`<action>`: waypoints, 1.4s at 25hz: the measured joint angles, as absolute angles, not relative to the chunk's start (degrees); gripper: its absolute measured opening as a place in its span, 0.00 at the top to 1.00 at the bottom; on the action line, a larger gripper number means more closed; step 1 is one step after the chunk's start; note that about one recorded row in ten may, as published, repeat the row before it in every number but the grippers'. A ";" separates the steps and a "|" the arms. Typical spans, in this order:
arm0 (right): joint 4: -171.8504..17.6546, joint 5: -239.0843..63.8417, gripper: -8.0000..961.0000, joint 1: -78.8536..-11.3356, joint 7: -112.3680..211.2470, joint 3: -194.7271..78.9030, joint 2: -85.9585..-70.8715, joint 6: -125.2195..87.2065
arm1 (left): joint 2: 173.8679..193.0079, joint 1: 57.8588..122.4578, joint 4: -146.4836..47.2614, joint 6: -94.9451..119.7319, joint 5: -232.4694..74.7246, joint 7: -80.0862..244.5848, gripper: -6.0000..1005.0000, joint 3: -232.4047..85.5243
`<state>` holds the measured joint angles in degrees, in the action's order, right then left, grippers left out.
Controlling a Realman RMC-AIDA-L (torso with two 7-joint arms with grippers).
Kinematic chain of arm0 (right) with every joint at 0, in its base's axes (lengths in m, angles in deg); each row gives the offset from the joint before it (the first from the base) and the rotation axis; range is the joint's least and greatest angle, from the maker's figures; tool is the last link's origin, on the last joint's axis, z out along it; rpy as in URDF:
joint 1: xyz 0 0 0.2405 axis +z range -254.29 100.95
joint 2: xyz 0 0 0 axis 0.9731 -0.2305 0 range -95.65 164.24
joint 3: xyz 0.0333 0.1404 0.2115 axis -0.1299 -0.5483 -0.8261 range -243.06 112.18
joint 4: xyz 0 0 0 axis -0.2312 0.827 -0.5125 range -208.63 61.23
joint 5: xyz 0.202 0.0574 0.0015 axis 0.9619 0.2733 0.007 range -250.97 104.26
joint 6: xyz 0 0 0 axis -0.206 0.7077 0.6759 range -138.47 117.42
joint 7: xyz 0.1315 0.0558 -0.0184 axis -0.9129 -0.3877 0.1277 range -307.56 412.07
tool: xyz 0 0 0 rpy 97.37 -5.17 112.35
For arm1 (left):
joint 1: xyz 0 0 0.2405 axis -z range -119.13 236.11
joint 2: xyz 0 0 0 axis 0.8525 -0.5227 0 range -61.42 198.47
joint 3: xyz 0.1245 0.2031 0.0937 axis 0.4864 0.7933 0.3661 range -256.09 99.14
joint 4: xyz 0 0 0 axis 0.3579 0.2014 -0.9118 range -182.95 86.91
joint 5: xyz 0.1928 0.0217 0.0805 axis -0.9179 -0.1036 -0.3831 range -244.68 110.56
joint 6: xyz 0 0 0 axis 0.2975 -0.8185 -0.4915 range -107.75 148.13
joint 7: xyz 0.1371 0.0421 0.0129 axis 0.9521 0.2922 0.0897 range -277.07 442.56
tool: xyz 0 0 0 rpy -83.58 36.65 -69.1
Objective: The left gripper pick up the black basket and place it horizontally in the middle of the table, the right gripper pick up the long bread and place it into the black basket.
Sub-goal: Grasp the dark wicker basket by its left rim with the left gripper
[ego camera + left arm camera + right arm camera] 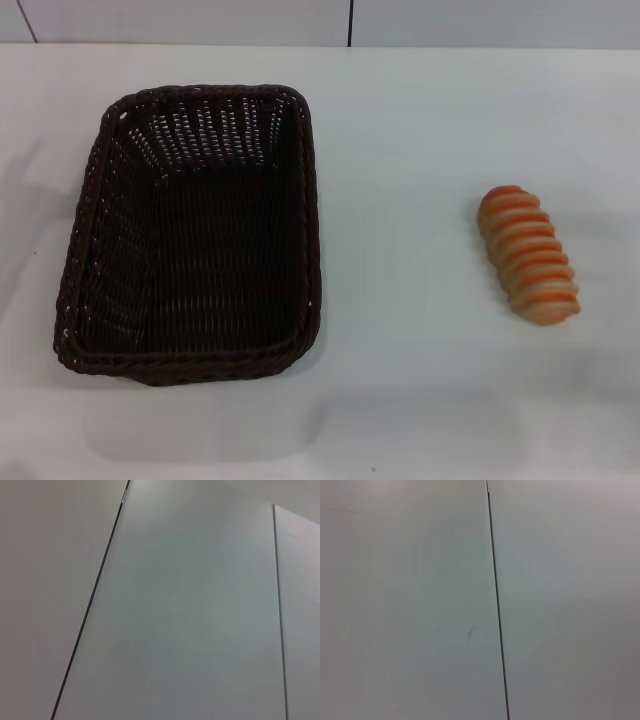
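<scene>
the black basket (190, 235) sits on the bench's (400, 300) left side, long axis running front to back, nearer the left arm; the long bread (528, 254) lies well apart, right. neither tool is in view, so i cannot tell how far open or closed they are.

Black basket (190, 235): no label or brand readable.
Long bread (528, 254): no text or number on it.
Table (400, 150): no sign or writing.
Wrist views: plain pale panels, no readable marks.

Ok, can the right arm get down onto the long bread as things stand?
Probably yes: the long bread lies alone on the table, well apart from the black basket, nothing over it. The right gripper itself is out of view.
</scene>
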<state>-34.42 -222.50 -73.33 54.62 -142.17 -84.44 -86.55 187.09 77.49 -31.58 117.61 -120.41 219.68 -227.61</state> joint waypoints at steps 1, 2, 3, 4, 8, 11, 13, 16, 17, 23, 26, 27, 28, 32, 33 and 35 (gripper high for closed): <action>-34.41 -222.50 0.30 -73.32 54.63 -142.18 -84.44 -86.55 | 187.08 77.52 -31.58 117.60 -120.41 219.68 0.17 -227.60; -34.40 -222.50 0.30 -73.32 54.63 -142.20 -84.44 -86.55 | 187.08 77.55 -31.58 117.59 -120.41 219.68 0.17 -227.61; -34.38 -222.50 0.30 -73.31 54.63 -142.30 -84.44 -86.55 | 187.08 77.55 -31.58 117.59 -120.41 219.68 0.17 -227.61; -34.36 -222.50 0.30 -73.29 54.63 -142.42 -84.44 -86.55 | 187.08 77.56 -31.58 117.57 -120.41 219.68 0.17 -227.61; -34.33 -222.49 0.30 -73.24 54.63 -142.62 -84.49 -86.55 | 187.08 77.56 -31.59 117.46 -120.41 219.68 0.17 -227.62; -34.33 -222.47 0.30 -73.24 54.63 -142.66 -84.50 -86.55 | 187.08 77.56 -31.59 117.46 -120.41 219.66 0.17 -227.62; -34.33 -222.46 0.30 -73.24 54.63 -142.69 -84.52 -86.55 | 187.08 77.62 -31.59 117.44 -120.41 219.62 0.18 -227.62; -34.28 -222.43 0.30 -73.18 54.63 -142.70 -84.53 -86.55 | 187.03 77.81 -31.44 116.99 -120.41 219.10 0.18 -227.62; -34.27 -222.43 0.30 -73.17 54.62 -142.70 -84.53 -86.55 | 187.00 77.87 -31.25 116.50 -120.41 218.32 0.18 -227.62; -33.86 -222.41 0.30 -73.23 54.63 -142.70 -84.53 -86.55 | 186.76 77.67 -24.56 108.31 -121.22 204.60 0.18 -225.76; -33.54 -222.41 0.30 -73.42 54.62 -142.68 -84.53 -86.55 | 186.74 76.91 -19.81 104.12 -121.43 198.09 0.18 -222.99; -33.49 -222.41 0.30 -73.47 54.47 -142.65 -84.53 -86.55 | 186.73 76.49 -17.51 102.15 -121.44 195.08 0.18 -221.69; -33.45 -222.41 0.30 -73.51 54.24 -142.64 -84.53 -86.55 | 186.69 76.08 -15.40 100.25 -121.50 192.23 0.18 -220.41; -33.41 -222.41 0.30 -73.58 53.36 -142.65 -84.53 -86.55 | 186.41 74.23 -6.36 92.99 -123.27 181.19 0.18 -216.10; -33.42 -222.41 0.30 -73.59 53.29 -142.67 -84.53 -86.55 | 186.41 73.90 -4.62 91.61 -124.12 179.02 0.18 -215.70; -33.41 -222.41 0.30 -73.61 53.28 -142.69 -84.53 -86.55 | 186.37 73.08 0.96 87.66 -128.29 171.66 0.18 -214.92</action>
